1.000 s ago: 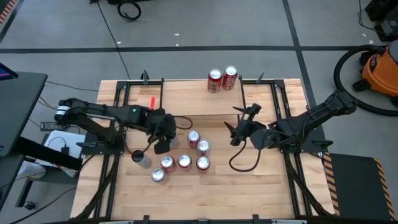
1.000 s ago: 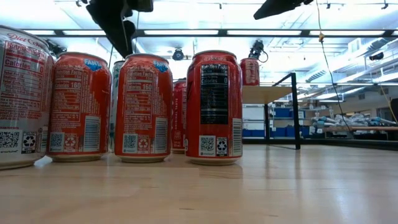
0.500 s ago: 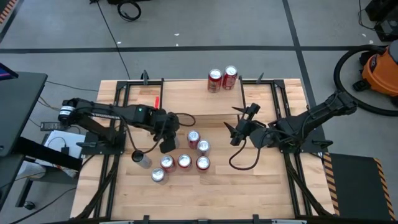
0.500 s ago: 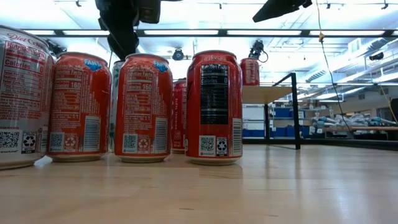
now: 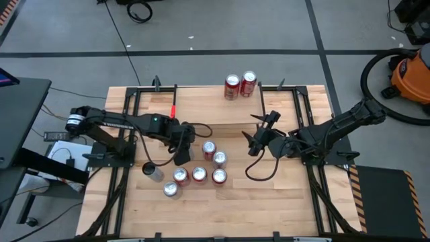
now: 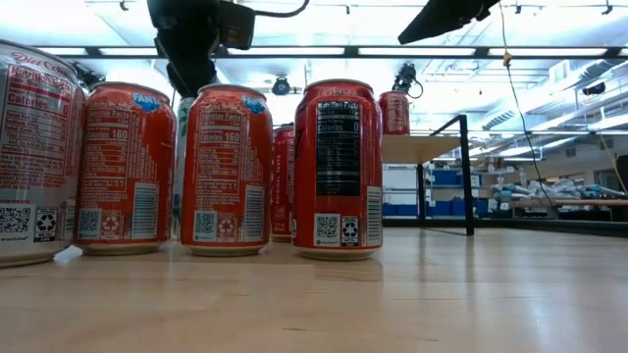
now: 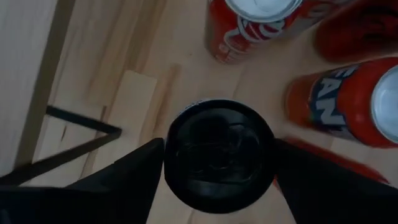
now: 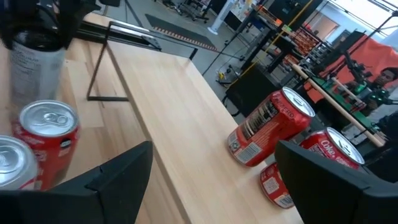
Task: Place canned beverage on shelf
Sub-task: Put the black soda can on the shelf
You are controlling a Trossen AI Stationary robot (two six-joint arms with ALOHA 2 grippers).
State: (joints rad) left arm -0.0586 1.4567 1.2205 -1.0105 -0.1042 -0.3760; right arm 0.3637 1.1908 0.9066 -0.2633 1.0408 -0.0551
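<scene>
Shelf [image 5: 215, 104] sits at the table's [image 5: 269, 208] far edge, two red cans [image 5: 240, 85] on it, plenty free plank. My left gripper [image 7: 217, 155] straddles a dark can [image 7: 217, 152], fingers apart; right gripper [image 5: 250, 140] waits open mid-table.

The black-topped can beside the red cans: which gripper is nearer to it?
Left. The left gripper straddles the black-topped can, one finger on each side. The right gripper hangs open well across the table, away from it.
</scene>
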